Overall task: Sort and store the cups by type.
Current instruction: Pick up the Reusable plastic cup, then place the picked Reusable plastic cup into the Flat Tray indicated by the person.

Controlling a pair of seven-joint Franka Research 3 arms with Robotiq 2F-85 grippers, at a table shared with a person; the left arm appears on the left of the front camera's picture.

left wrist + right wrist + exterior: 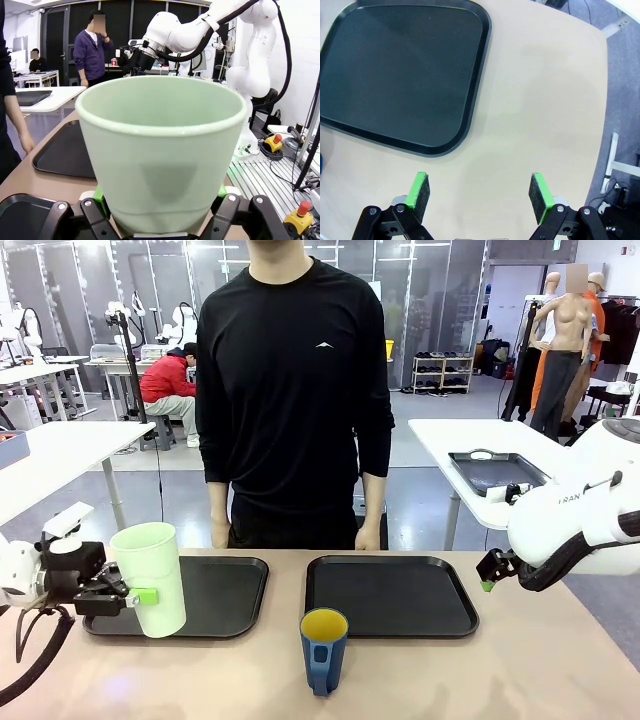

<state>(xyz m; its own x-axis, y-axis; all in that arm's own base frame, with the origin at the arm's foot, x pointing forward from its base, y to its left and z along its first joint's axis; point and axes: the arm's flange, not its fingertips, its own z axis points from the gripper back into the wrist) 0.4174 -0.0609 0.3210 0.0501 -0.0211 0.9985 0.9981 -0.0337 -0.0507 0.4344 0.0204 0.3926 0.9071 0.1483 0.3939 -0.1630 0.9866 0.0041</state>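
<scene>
Presently the left gripper [150,596] is clamped on the mint-green tumbler [148,570], green pads pressed to its lower wall on both sides, mouth up. Taking the table [540,670] as a clock face with the person at 12, the tumbler sits at about 9, by the 6 o'clock rim of the left tray [225,590]. It leans slightly. I cannot tell whether its base touches the tray or hangs just above it. The blue mug [323,645], yellow inside, stands on bare table at 6, apart from both trays, with its handle turned toward 6. The right tray [395,75] lies at about 1 with nothing on it. The right gripper [477,192] hovers at 3 o'clock of that tray with its fingers spread wide, nothing between them. The person's hands hang at the 12 o'clock edge, not engaged. Judgement: the step in hand is setting the tumbler into the left tray, the first of two placements. To do it well, carry it further toward 12 so the whole base clears the raised rim, because a base half on the lip would tip such a tall, light cup. Level the wrist so the tumbler stands true, then lower until the tray takes the weight. Part the fingers only then, and back out toward 9 along the approach line, with no sideways drag on the wall. Leave the right tray free for the mug.
</scene>
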